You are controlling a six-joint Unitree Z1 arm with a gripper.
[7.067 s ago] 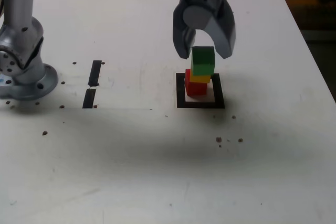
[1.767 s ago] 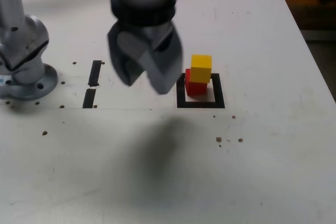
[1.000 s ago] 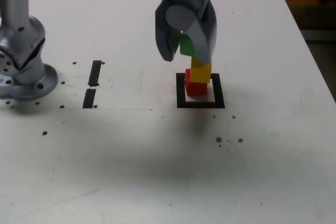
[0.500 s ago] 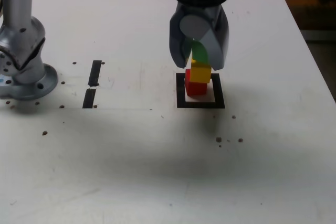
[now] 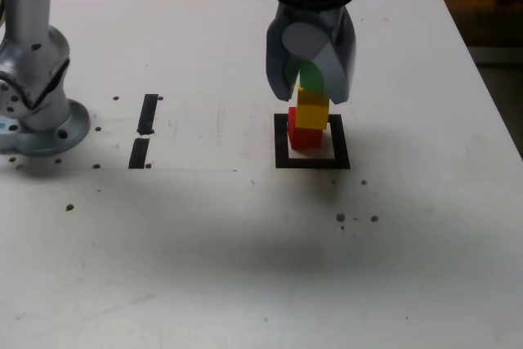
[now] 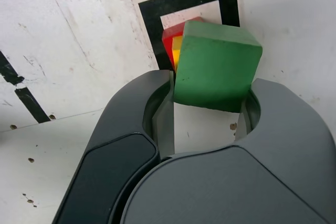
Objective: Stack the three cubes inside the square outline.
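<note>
One white, speckled tabletop (image 5: 188,243) is filling most of the exterior view. Right of its centre, one black square tape outline (image 5: 281,153) is framing two stacked cubes, one solid red cube (image 5: 305,137) beneath one solid yellow cube (image 5: 312,112). Above, one grey gripper (image 5: 316,97) is clamping one solid green cube (image 5: 310,77).

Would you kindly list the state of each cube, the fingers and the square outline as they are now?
Green cube: gripped, tilted, at the yellow cube.
Yellow cube: stacked on the red.
Red cube: at the bottom, inside the outline.
Fingers: closed on the green cube.
Square outline: flat, partly covered.
</note>
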